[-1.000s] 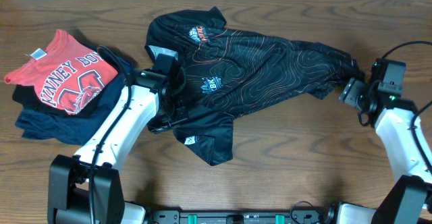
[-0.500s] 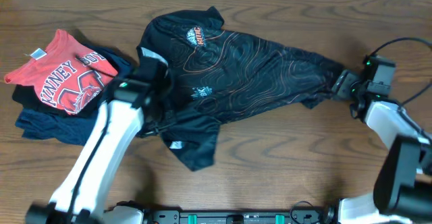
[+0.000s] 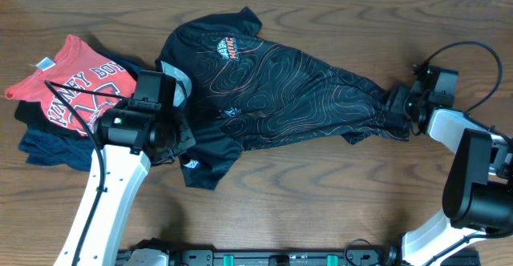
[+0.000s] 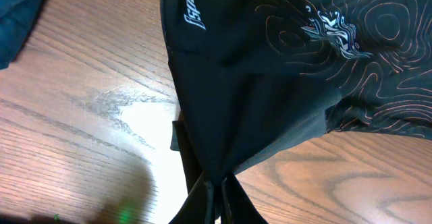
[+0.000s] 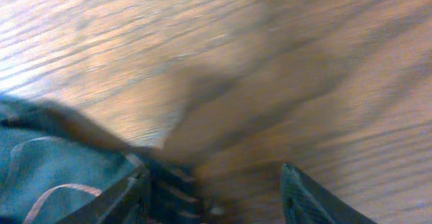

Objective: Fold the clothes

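Presently: black jersey spread across the middle of the bench, just beside a red shirt lying on a navy shirt. Left gripper: fingers clamped on a bunched jersey fold. Right gripper: at the jersey's opposite end, fingers apart, view blurred.

**Wooden table, clothing in two places**

The brown wooden table carries a black jersey, which lies stretched and rumpled across the table's middle. To the left, a navy shirt lies crumpled on the wood, with a red T-shirt lying on top of it.
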`<act>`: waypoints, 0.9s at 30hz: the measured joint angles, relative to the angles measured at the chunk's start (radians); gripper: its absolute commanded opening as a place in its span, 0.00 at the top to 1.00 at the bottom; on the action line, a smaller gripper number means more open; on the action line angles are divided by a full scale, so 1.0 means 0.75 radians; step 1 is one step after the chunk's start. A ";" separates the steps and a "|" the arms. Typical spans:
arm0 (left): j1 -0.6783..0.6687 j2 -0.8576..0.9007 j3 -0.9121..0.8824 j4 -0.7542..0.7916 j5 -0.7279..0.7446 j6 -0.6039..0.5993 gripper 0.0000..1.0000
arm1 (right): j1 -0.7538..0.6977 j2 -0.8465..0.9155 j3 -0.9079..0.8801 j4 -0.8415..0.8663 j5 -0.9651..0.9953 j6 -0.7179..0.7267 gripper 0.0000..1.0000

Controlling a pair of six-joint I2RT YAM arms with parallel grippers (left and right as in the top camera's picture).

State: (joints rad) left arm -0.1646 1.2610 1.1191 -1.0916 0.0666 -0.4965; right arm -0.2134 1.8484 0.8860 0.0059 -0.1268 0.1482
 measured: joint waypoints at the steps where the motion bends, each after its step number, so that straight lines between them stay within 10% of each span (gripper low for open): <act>1: 0.000 0.000 0.000 0.000 0.000 0.000 0.94 | 0.008 0.000 0.006 -0.017 -0.023 -0.006 0.31; 7: 0.000 0.000 0.000 0.000 0.000 -0.001 0.94 | 0.036 -0.010 0.036 -0.128 -0.185 -0.025 0.40; 10: 0.000 0.000 0.000 0.000 0.000 0.000 0.94 | 0.048 -0.010 0.037 -0.168 -0.254 -0.038 0.86; 12: 0.000 0.000 0.000 0.000 0.000 0.000 0.94 | 0.049 -0.009 0.034 -0.198 -0.279 -0.030 0.99; 27: 0.000 0.000 -0.001 -0.006 0.001 0.000 0.94 | 0.064 -0.001 0.431 -0.227 -0.010 0.056 0.99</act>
State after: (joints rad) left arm -0.1646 1.2610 1.1187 -1.0962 0.0669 -0.4965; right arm -0.1658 1.8477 1.2095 -0.1642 -0.1341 0.1902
